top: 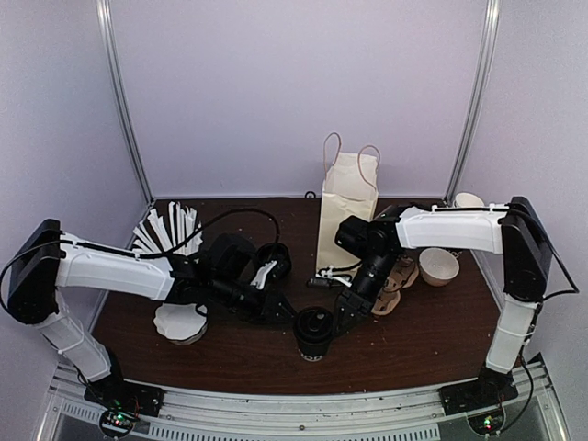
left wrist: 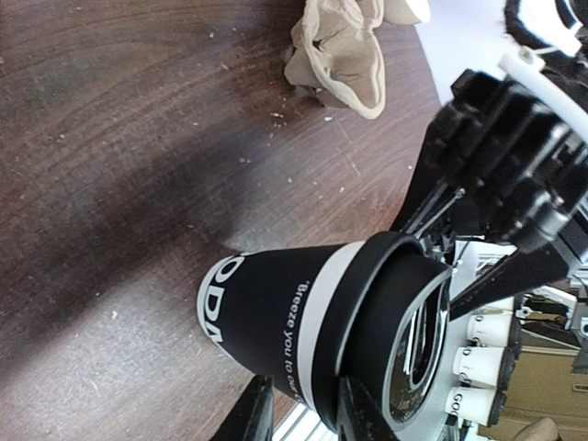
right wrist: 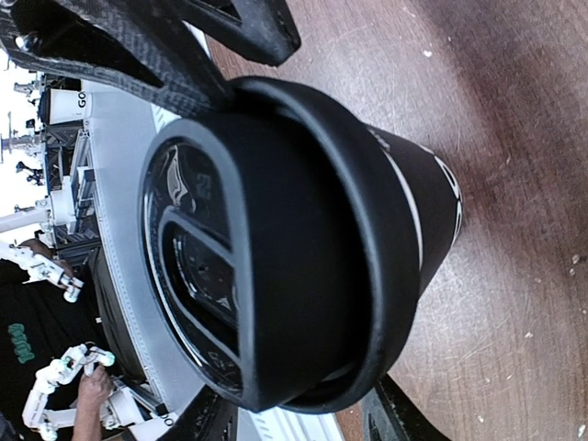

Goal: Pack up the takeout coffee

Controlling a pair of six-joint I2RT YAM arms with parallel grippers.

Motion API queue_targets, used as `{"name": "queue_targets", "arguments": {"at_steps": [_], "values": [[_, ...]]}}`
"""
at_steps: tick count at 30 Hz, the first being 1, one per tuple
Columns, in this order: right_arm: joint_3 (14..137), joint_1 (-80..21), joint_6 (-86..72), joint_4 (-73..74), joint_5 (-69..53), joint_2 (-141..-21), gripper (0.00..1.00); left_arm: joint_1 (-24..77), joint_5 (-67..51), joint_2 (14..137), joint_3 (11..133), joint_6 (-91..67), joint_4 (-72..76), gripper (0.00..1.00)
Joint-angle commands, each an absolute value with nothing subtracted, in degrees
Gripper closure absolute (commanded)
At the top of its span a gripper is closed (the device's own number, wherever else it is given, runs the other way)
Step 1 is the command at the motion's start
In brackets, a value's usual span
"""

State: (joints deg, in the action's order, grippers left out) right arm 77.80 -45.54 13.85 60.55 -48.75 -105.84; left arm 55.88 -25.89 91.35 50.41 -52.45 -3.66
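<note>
lidded dark cup (top: 313,333) stands upright on the table (top: 413,344) between left end effector (top: 278,309) and right end effector (top: 350,312) — each one's fingers (left wrist: 253,413) straddle its lid (right wrist: 239,239), apart; whether they clamp it, cannot tell.

Both arms were in low, folks, meeting at the middle. The left arm (top: 110,266) stretched with its elbow wide out to the left, forearm running right and wrist pitched down. The right arm (top: 450,228) stood tall off its base and folded at the elbow, with the forearm running left and the wrist dropped steeply. The left tool (top: 278,308) and right tool (top: 346,317) faced each other, close but apart, flanking the takeout coffee (top: 314,333). Each tool's fingers stood partly apart, and whether either gripped was too tight to call.
</note>
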Motion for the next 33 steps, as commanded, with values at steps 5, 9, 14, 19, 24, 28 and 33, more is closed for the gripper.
{"name": "queue_targets", "arguments": {"at_steps": [5,9,14,19,24,28,33], "values": [[78.3,-45.4,12.4,56.5,-34.5,-113.2,0.55,56.9,-22.7,100.3,44.9,-52.1,-10.4,0.74],[78.9,-45.4,13.4,57.0,-34.2,-111.2,0.55,56.9,-20.1,96.6,48.5,-48.2,-13.9,0.71],[79.1,-44.8,16.1,57.9,-38.7,-106.6,0.54,57.0,-17.6,91.1,52.9,-42.9,-15.3,0.65],[79.1,-44.8,21.1,60.4,-46.4,-101.2,0.46,57.5,-16.2,87.9,55.4,-39.6,-9.4,0.61],[78.1,-44.8,22.4,61.6,-46.5,-100.1,0.45,57.5,-17.7,89.1,57.8,-39.1,-8.7,0.59],[77.9,-44.7,22.3,61.3,-46.1,-100.3,0.45,57.7,-17.8,88.6,57.7,-39.9,-9.3,0.53],[80.4,-43.3,21.7,61.3,-45.8,-101.0,0.45,60.1,-16.7,87.7,58.2,-40.6,-12.6,0.42]]}}
